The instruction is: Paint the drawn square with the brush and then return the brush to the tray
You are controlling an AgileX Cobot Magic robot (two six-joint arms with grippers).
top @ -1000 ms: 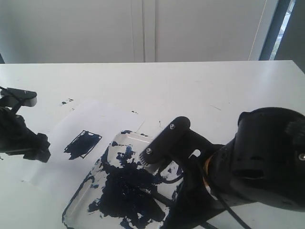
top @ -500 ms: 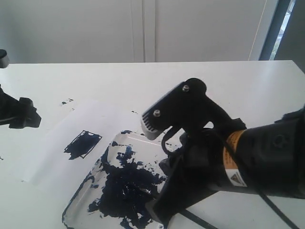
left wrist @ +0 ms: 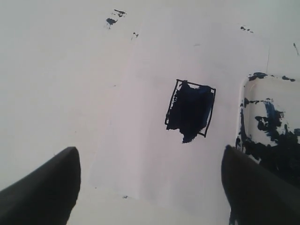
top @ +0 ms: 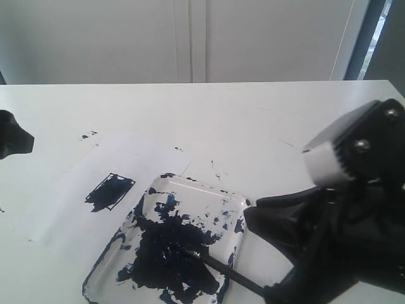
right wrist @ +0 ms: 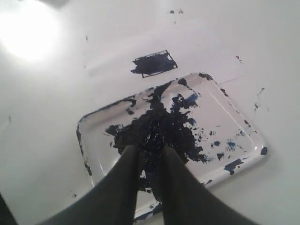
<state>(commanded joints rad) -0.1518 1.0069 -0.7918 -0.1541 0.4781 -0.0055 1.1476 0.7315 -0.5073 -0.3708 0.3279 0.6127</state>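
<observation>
At the table's (top: 253,114) left edge, the left gripper (left wrist: 149,159) has drawn back over the last second. Its fingers are spread wide with nothing between them. Just inboard of it, on the sheet of paper (top: 69,190), the square (top: 109,192) is filled with dark blue paint that spills a little past its outline on one side. Near the middle of the table's front edge sits the tray (top: 202,187). The right gripper (right wrist: 147,150) hung over it a moment ago but has swung up and off toward the right edge, leaving the tray uncovered. The brush (top: 221,271) now shows plainly, its tip resting in the big paint blotch and its handle slanting out over the tray's right rim toward the table's front edge. The far end of the handle is hidden under the arm. The right gripper's fingers stand a narrow gap apart, and nothing is visibly caught between them. With the square painted and the brush lying in the tray, the job looks all but finished.
</observation>
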